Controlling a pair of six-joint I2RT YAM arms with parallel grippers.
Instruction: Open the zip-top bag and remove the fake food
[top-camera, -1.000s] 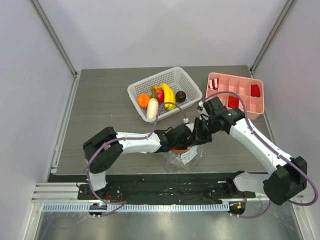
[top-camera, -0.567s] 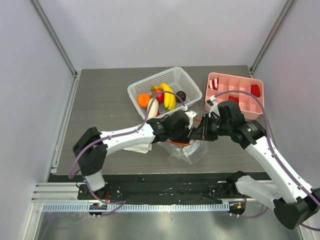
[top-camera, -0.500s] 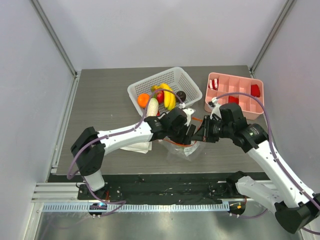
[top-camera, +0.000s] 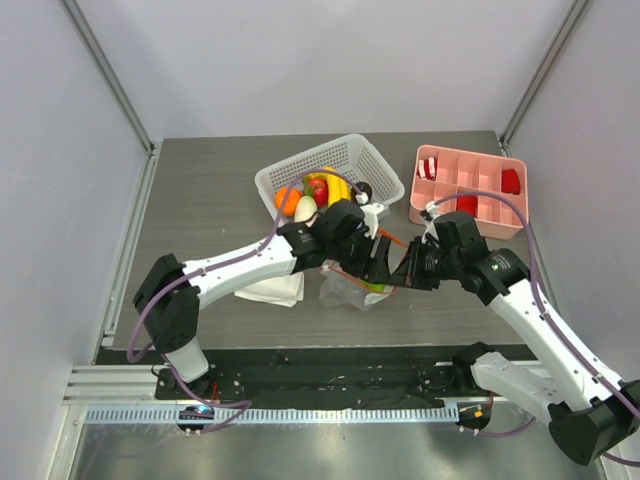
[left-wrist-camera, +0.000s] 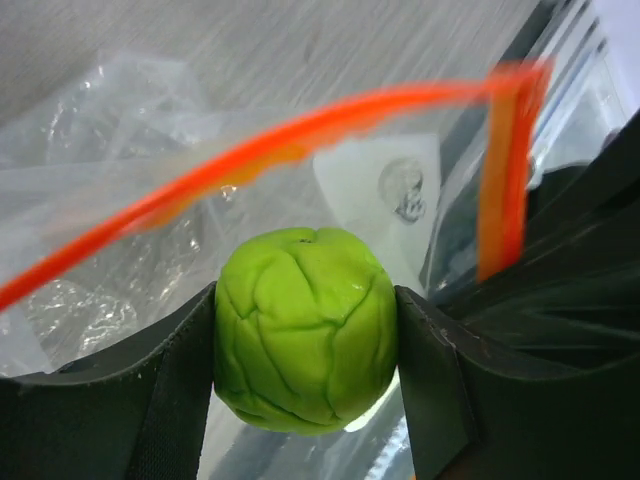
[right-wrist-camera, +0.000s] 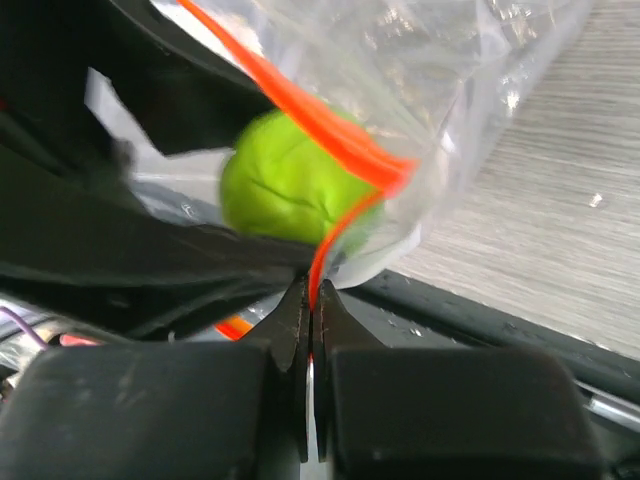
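The clear zip-top bag (top-camera: 345, 290) with its orange-red zip strip (left-wrist-camera: 250, 155) hangs open above the table's middle. My left gripper (top-camera: 375, 272) is shut on a green cabbage (left-wrist-camera: 305, 328), held just inside the bag's mouth; it also shows in the right wrist view (right-wrist-camera: 285, 185). My right gripper (right-wrist-camera: 312, 300) is shut on the bag's zip strip (right-wrist-camera: 335, 235) at its right corner, also seen in the top view (top-camera: 408, 272). More fake food lies in the white basket (top-camera: 385, 170): orange (top-camera: 288, 200), white radish (top-camera: 305, 208), red apple (top-camera: 318, 187), bananas (top-camera: 337, 187), dark piece (top-camera: 366, 189).
A pink compartment tray (top-camera: 468, 188) with red and red-and-white striped pieces stands at the back right. A rolled white cloth (top-camera: 272, 289) lies left of the bag. The table's near edge runs just below the bag.
My left gripper has risen inside the bag with the green cabbage and moved toward the basket. My right gripper has lifted the bag's zip edge; the bag has shifted left and up.
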